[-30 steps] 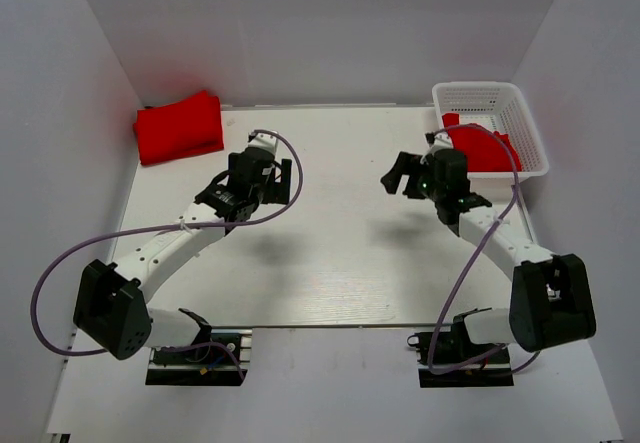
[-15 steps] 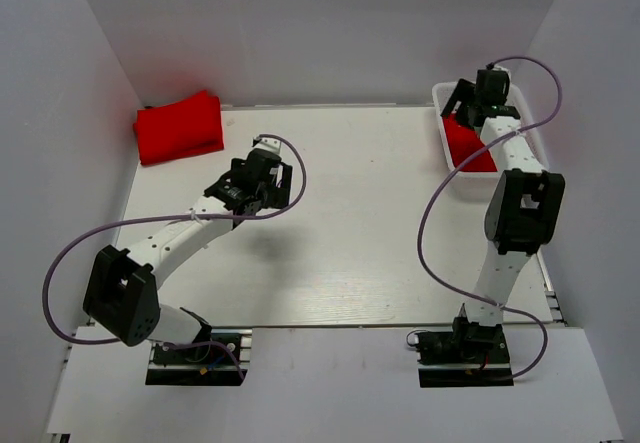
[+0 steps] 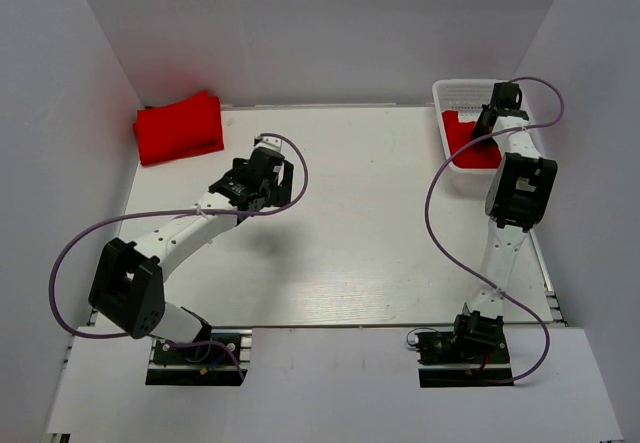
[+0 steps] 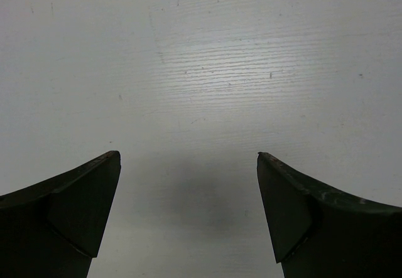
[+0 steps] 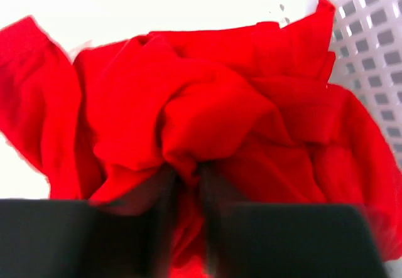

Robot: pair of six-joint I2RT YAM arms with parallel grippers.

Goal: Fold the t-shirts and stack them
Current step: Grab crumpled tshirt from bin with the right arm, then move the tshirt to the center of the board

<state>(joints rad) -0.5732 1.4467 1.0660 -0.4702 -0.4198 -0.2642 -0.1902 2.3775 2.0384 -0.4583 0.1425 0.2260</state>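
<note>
T-shirts number two, both plain bright red. One crumpled t-shirt (image 3: pixel 466 146) (image 5: pixel 207 115) lies bunched in the basket (image 3: pixel 468 90) (image 5: pixel 370 39) at the far right corner of the desk (image 3: pixel 350 253) (image 4: pixel 207 52). It fills the near part of the basket, and white mesh wall shows to its right in the right wrist view. One folded t-shirt (image 3: pixel 180 128) rests at the far left corner of the desk, well apart from the basket.

One basket and two tools are in sight. The right tool (image 3: pixel 487 123) (image 5: pixel 188 196) is down inside the basket. In the blurred wrist view its dark fingers (image 5: pixel 282 234) stand almost together, with a ridge of the crumpled t-shirt pinched in the narrow slit between them. The left tool (image 3: pixel 278 181) (image 4: pixel 188 165) hangs over bare desk left of centre, its fingers (image 4: pixel 81 203) wide apart and holding nothing.

A second ago the right tool was over the middle right of the desk, near the basket's near corner. Half a second ago it was above the basket's far rim, and now it sits lower, in the cloth. The left tool has barely shifted, and the folded t-shirt lies where it was.
</note>
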